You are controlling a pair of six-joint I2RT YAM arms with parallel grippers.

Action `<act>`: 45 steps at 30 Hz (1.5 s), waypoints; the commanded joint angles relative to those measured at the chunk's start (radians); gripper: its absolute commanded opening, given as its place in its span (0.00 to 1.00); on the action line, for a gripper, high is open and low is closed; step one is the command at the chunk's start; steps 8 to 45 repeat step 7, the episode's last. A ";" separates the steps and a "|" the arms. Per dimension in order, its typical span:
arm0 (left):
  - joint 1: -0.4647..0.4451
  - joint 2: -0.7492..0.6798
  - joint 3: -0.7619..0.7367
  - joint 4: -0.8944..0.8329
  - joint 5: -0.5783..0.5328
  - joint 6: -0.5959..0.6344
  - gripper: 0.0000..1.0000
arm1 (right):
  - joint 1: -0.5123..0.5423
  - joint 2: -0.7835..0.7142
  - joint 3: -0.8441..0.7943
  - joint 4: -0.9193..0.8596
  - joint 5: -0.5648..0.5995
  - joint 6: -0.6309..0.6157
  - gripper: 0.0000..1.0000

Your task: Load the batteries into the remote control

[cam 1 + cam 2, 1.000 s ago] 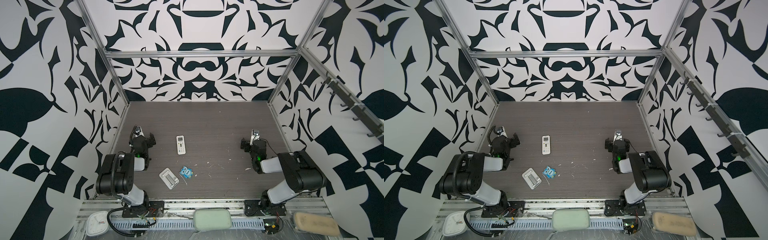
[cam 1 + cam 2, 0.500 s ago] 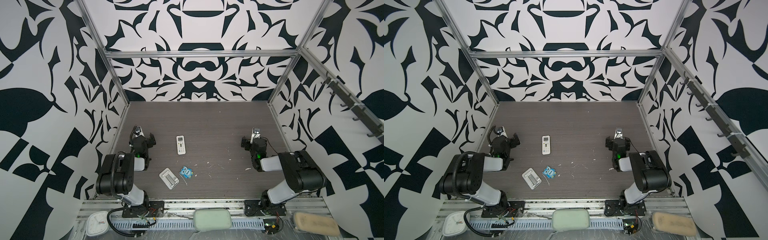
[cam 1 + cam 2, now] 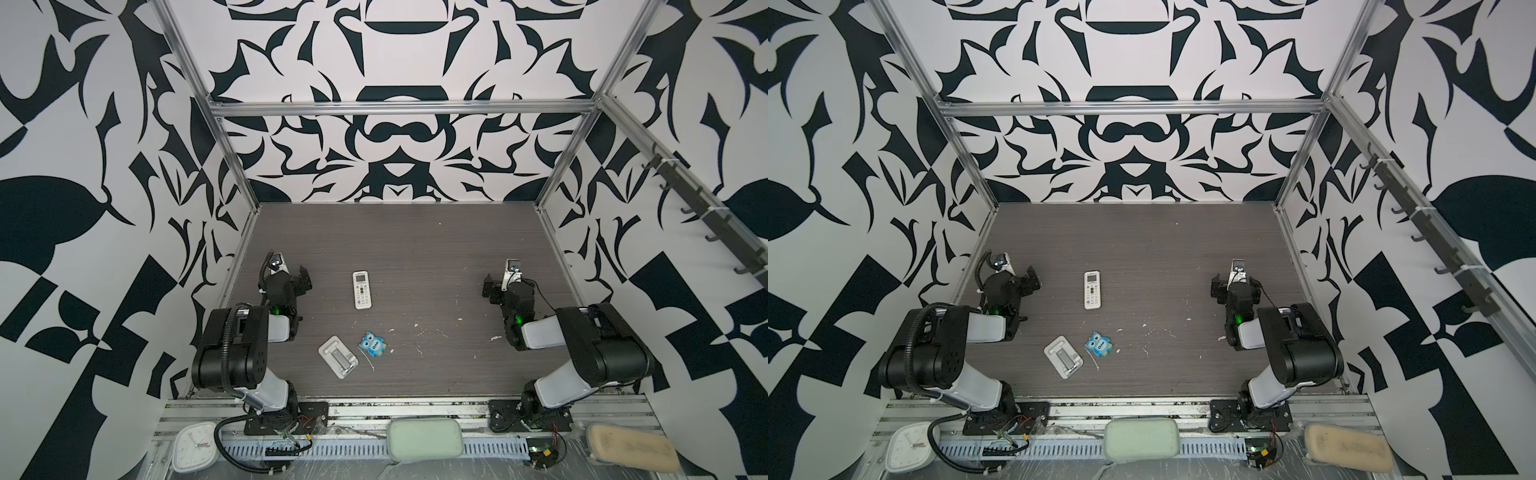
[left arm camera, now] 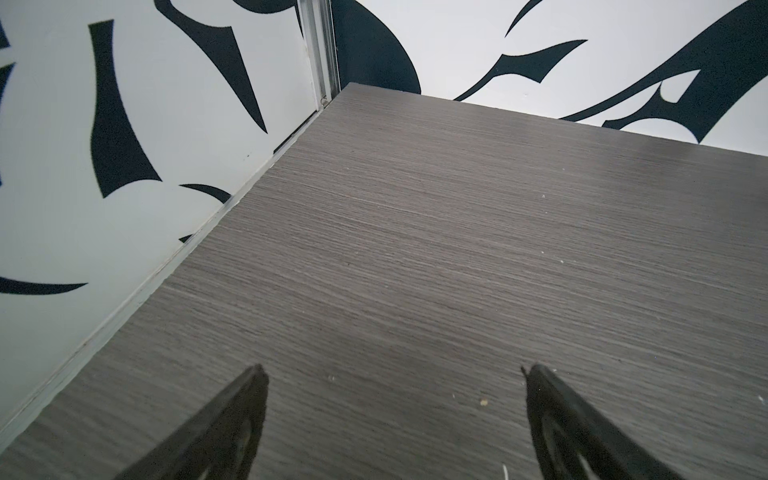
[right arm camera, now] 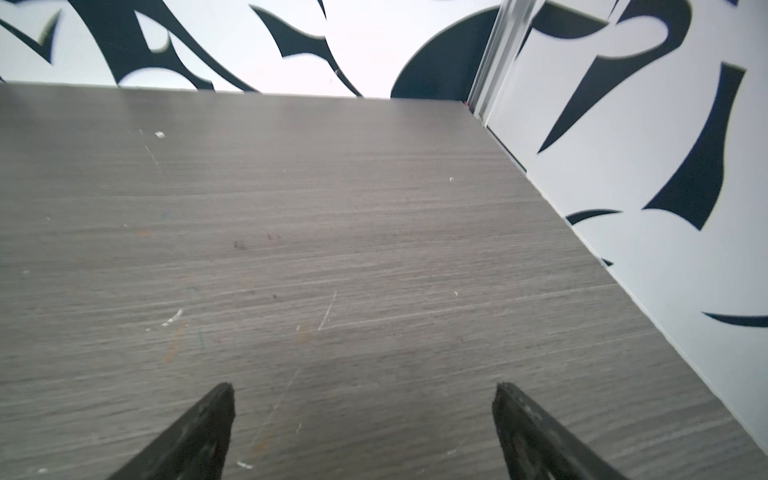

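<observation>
**Both pincers apart, remote lying free**

The remote control (image 3: 362, 289) lies buttons-up on the bench (image 3: 415, 241), near 9 o'clock of its centre. The left pincer (image 4: 395, 370) sits at the remote's 9 o'clock and the right pincer (image 5: 363, 386) well apart at 3 o'clock. Both are spread wide, gripping nothing. A white tray (image 3: 338, 356) lies at the remote's 7 o'clock and a blue owl (image 3: 373, 344) at its 6 o'clock.

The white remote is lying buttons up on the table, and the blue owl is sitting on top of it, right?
Not quite. The remote control does lie buttons up on the table, but the blue owl is not on it. In both top views the owl lies on the table apart from the remote, nearer the front edge, beside the white tray.
</observation>
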 commanded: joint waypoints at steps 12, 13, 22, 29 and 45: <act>0.005 0.010 0.011 0.012 0.014 -0.003 0.99 | 0.000 -0.004 0.056 -0.042 0.027 0.007 1.00; 0.005 0.010 0.011 0.012 0.014 -0.003 0.99 | 0.000 -0.004 0.056 -0.042 0.027 0.007 1.00; 0.005 0.010 0.011 0.012 0.014 -0.003 0.99 | 0.000 -0.004 0.056 -0.042 0.027 0.007 1.00; 0.005 0.010 0.011 0.012 0.014 -0.003 0.99 | 0.000 -0.004 0.056 -0.042 0.027 0.007 1.00; 0.005 0.010 0.011 0.012 0.014 -0.003 0.99 | 0.000 -0.004 0.056 -0.042 0.027 0.007 1.00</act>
